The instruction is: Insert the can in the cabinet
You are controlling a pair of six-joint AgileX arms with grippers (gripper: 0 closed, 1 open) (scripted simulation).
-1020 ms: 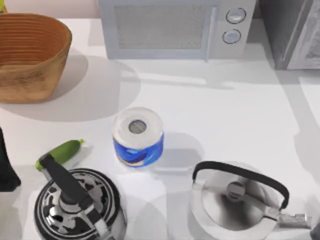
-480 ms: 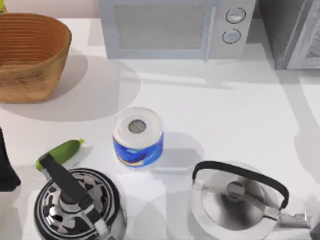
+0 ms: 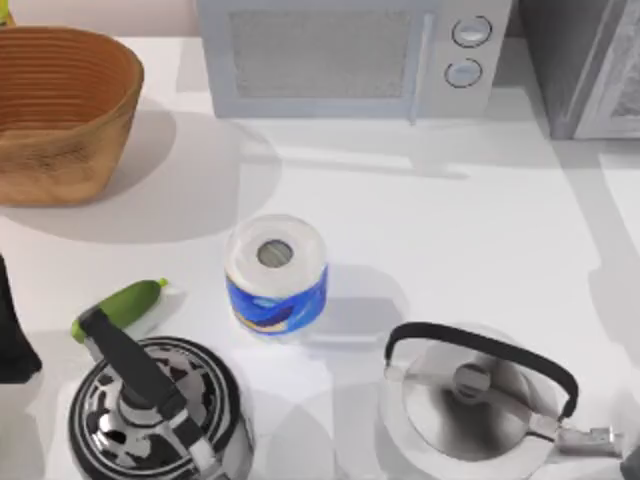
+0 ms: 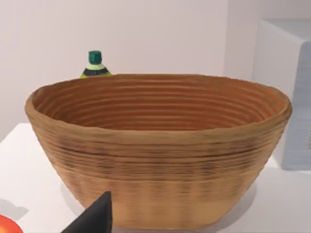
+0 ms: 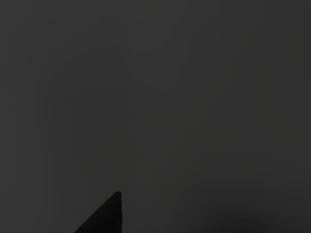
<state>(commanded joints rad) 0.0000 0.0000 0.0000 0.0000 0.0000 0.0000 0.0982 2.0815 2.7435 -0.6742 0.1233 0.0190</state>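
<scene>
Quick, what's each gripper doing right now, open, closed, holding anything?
Left gripper: at the table's left edge, facing the wicker basket; cannot be told.
Right gripper: its wrist view is dark; cannot be told.

Cabinet cut off at top view's corner; right wrist view dark.

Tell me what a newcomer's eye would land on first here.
The blue-and-white paper roll stands alone mid-table, with two kettles nearer the front: a black-patterned kettle at left, a silver kettle at right. A big woven basket sits far left, beside the white microwave. The right wrist view is dark.
</scene>
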